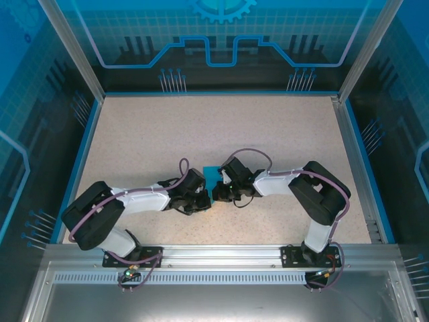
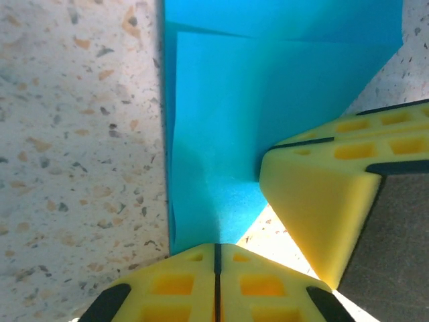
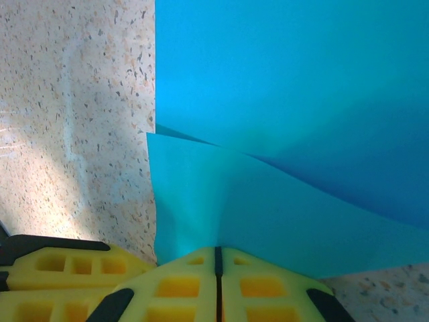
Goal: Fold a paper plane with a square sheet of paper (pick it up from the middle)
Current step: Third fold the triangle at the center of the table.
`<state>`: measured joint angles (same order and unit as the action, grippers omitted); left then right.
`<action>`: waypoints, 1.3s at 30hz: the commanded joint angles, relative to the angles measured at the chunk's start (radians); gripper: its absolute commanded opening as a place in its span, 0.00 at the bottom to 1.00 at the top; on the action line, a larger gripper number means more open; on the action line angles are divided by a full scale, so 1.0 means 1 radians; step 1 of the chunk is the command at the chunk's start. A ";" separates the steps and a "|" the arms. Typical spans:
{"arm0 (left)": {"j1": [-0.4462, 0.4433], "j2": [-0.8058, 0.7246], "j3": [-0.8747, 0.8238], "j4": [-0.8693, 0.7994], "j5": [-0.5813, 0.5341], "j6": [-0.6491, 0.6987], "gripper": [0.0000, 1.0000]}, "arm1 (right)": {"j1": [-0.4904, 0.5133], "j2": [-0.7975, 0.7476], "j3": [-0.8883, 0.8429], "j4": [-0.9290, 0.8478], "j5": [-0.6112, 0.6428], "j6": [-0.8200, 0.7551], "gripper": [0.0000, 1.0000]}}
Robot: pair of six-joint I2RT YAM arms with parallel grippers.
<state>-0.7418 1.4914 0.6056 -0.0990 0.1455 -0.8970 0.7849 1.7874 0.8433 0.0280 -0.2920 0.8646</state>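
Our left pincer (image 2: 216,249) and right pincer (image 3: 216,252) both grip the partly folded square sheet of paper (image 2: 221,127) at mid-table (image 1: 134,134).

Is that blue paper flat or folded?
Partly folded: the paper shows overlapping layers with slanted edges in both wrist views.

I look down on a pale beige table (image 1: 268,134), speckled with brown and grey flecks and edged by a thin blue rim (image 1: 214,93). Two slanted aluminium posts (image 1: 72,47) rise at its far corners. Between them stands a translucent blue back wall (image 1: 301,27), printed with a fine grid, circuit-like lines and a gear motif (image 1: 221,8). Darker blue panels (image 1: 27,134) close both sides. Nearest me runs an aluminium rail (image 1: 221,253) with a slotted strip (image 1: 214,276). The light is bright and even, the shadows soft.
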 commanded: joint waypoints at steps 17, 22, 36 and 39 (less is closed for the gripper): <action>-0.006 0.086 0.003 -0.188 -0.005 -0.029 0.08 | -0.178 0.060 0.007 -0.081 0.032 -0.168 0.07; -0.006 0.100 0.014 -0.182 -0.001 -0.026 0.08 | -0.235 0.023 0.031 -0.117 0.059 -0.207 0.07; -0.006 0.116 0.044 -0.180 -0.001 -0.017 0.08 | -0.088 -0.132 -0.037 -0.061 0.003 -0.130 0.08; -0.006 0.118 0.048 -0.180 -0.001 -0.015 0.08 | -0.070 -0.073 -0.026 -0.020 -0.043 -0.112 0.08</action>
<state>-0.7418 1.5543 0.6765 -0.1532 0.1509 -0.9176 0.7010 1.6672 0.8246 -0.0322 -0.2958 0.7197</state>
